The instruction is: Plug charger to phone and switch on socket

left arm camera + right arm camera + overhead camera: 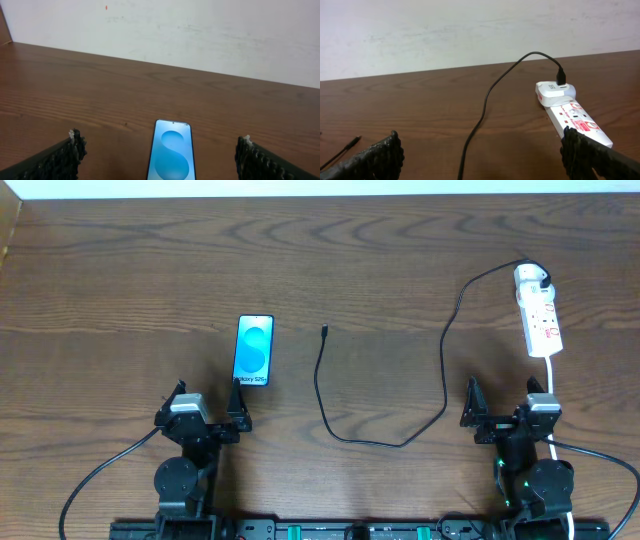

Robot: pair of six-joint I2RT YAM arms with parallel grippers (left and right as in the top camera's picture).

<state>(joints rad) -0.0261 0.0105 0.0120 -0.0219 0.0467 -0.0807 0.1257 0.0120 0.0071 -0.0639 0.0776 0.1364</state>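
Left gripper [209, 398]: fingers spread, holding nothing; lower left, just below the phone
Phone [254, 351]: flat on the table [120, 280], lit screen up; left of centre
Charger [484, 102]: black cable looping across centre; connector tip [325, 331] lying free, right of the phone, not touching; white plug head [530, 277] seated in the socket's far end
Socket [538, 315]: upper right
Right gripper [503, 398]: fingers apart, empty; lower right

The phone lies apart from the charger and socket on the worktop [120, 280].
The phone [254, 351] lies flat with its blue screen up, left of centre. The charger [402, 445] loops its thin black cable across the middle. Its connector tip [325, 331] lies free to the right of the phone, not touching it. Its white plug head [531, 277] sits in the far end of the white socket [541, 320], near the right edge.
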